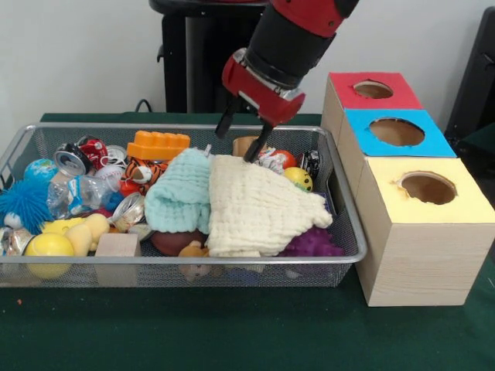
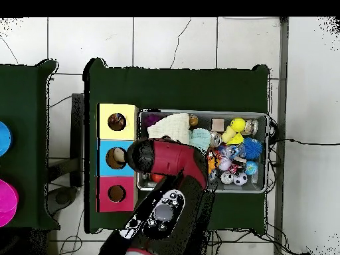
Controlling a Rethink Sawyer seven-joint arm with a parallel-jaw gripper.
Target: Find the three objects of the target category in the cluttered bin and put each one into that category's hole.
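one tool point(image 1: 241, 137), fingers spread wide and empty, just above the cream cloth point(image 1: 259, 209) in the bin point(image 1: 349, 224)

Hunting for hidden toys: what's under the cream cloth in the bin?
Poking out beneath the cream cloth is a purple spiky ball. Whatever lies under its middle is covered.

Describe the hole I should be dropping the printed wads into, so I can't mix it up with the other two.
Beside the wire-mesh bin stands a row of three pale wooden boxes. The hole is the round, rough-edged opening in the box nearest the front camera. Its top is yellow, while its neighbours are blue and red.
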